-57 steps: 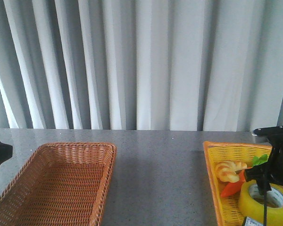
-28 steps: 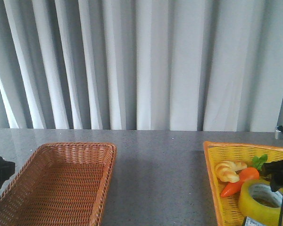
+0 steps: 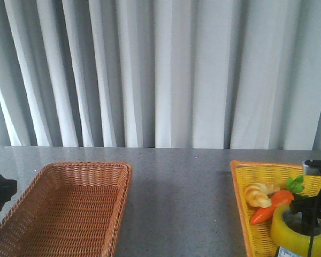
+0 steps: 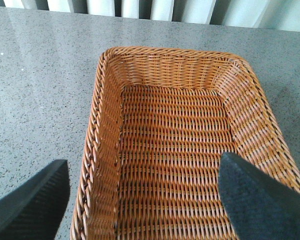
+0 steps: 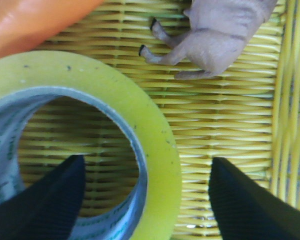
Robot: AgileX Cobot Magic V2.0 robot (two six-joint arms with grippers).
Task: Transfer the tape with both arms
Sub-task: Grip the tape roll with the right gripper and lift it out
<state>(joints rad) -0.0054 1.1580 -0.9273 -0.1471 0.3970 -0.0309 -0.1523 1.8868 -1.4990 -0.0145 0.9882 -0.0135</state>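
Tape [image 5: 155, 165] fills the near part of the right wrist view: a yellow roll lying flat in the yellow basket [image 5: 230, 125], its printed white core facing up. The right pincer [image 5: 145, 200] straddles the roll's wall, one finger inside the core, the other outside over the weave, jaws wide apart and gripping nothing. Beyond the roll lie an orange toy carrot [image 5: 35, 20] and a small tan animal figure [image 5: 220, 35].

From the front, the roll [image 3: 297, 235] sits at the near right of the basket [image 3: 241, 182], partly hidden by the right arm [image 3: 315, 201], with the carrot [image 3: 271, 206] and a pale twisted bread toy [image 3: 259, 194] behind it. On the grey tabletop [image 3: 182, 198], the left pincer [image 4: 140, 200] hangs spread wide and empty over the brown wicker basket [image 4: 180, 125].
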